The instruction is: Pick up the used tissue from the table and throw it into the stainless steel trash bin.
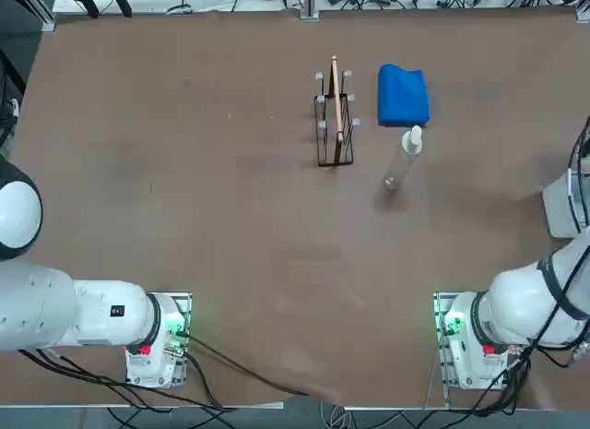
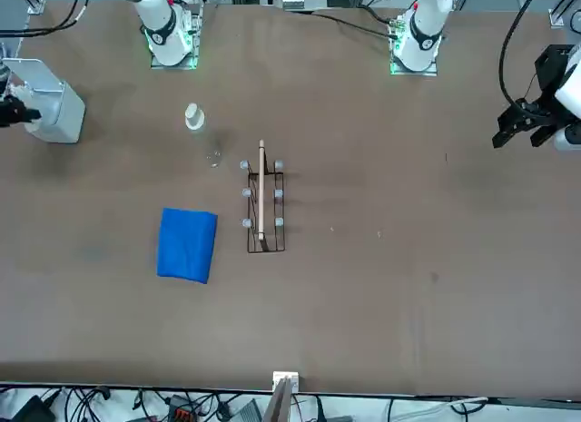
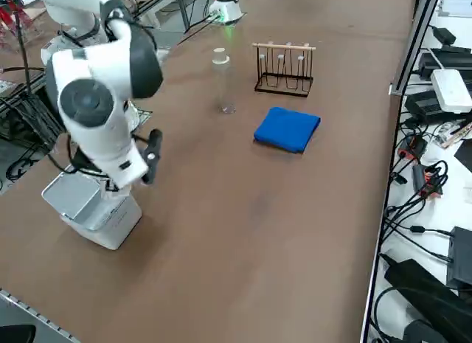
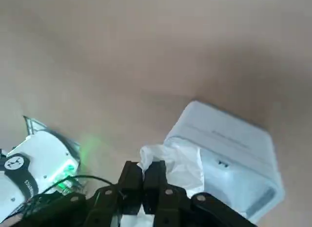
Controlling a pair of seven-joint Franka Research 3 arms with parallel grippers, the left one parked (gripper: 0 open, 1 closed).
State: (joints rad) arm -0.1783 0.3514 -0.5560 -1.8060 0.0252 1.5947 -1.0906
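Carrying tissue [image 4: 184, 167] pinched in right hand [image 4: 143, 188], beside bin [image 4: 229, 158] on worktop [image 3: 221, 232]. Should centre the whole wad over the opening, clear the rim, then spread fully so nothing snags.

The right hand [image 4: 143, 166] is hanging at the robot's right side of the surface [image 1: 258, 226], above the trash bin [image 3: 110, 225], with the tissue [image 4: 183, 166] sitting between its fingers. The bin is standing on the surface below the hand. Left of the hand, well apart from it, the bottle [image 3: 223, 85] is standing upright. Also left of the hand, just beyond the bottle as the robot is facing, the cloth [image 1: 403, 97] is lying flat. Farther left from the hand, past both, the wire rack [image 3: 285, 70] is standing, its bar [image 1: 336, 97] running along its top and pointing away from the robot.
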